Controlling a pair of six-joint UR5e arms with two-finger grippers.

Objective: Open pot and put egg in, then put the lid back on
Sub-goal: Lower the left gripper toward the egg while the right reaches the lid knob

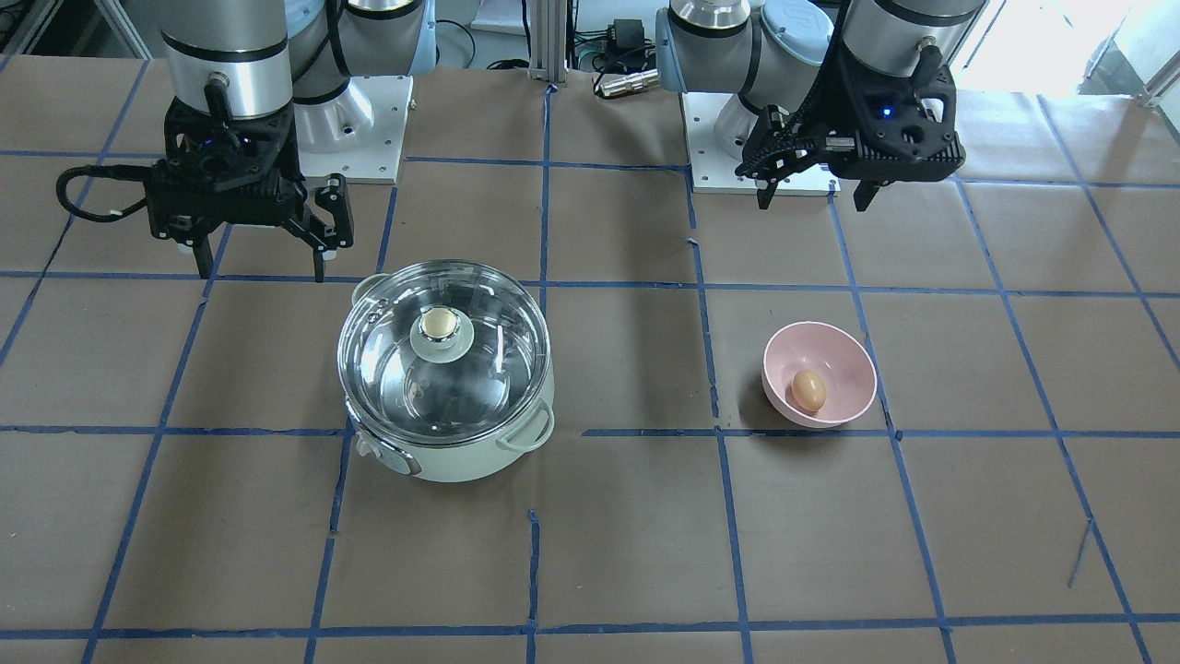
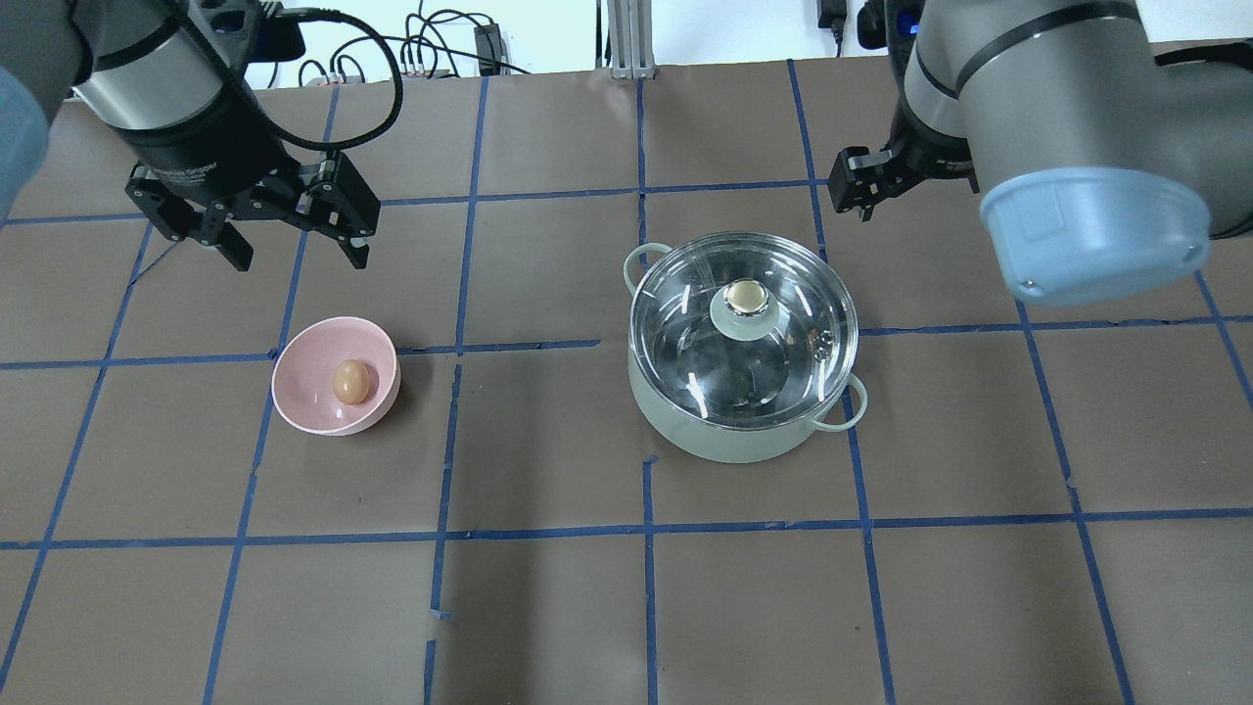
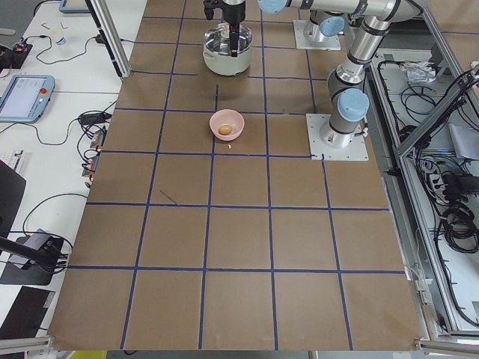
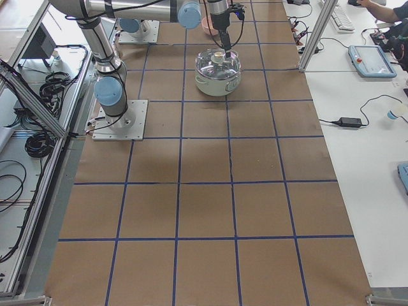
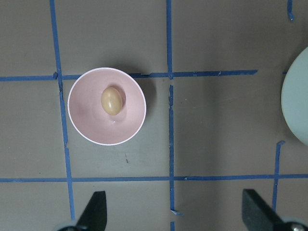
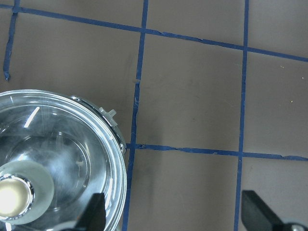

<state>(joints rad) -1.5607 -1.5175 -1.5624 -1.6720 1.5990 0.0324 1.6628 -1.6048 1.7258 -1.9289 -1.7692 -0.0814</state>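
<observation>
The pale mint-green pot [image 1: 461, 458] stands on the table with the clear glass lid [image 1: 479, 369] closed on it; both also show in the overhead view, pot [image 2: 715, 436] and lid [image 2: 783, 377]. The brown egg [image 1: 808, 389] lies in a pink bowl [image 1: 853, 369], seen also in the left wrist view [image 5: 111, 100]. My left gripper [image 1: 815, 198] is open and empty, hovering behind the bowl. My right gripper [image 1: 262, 269] is open and empty, hovering behind and beside the pot. In the right wrist view the lid [image 6: 62, 139] fills the lower left corner.
The table is brown paper with a blue tape grid [image 2: 646, 529]. Both arm bases stand on white plates [image 1: 359, 129] at the robot's edge. The pot's edge [image 5: 299, 96] shows at the right of the left wrist view.
</observation>
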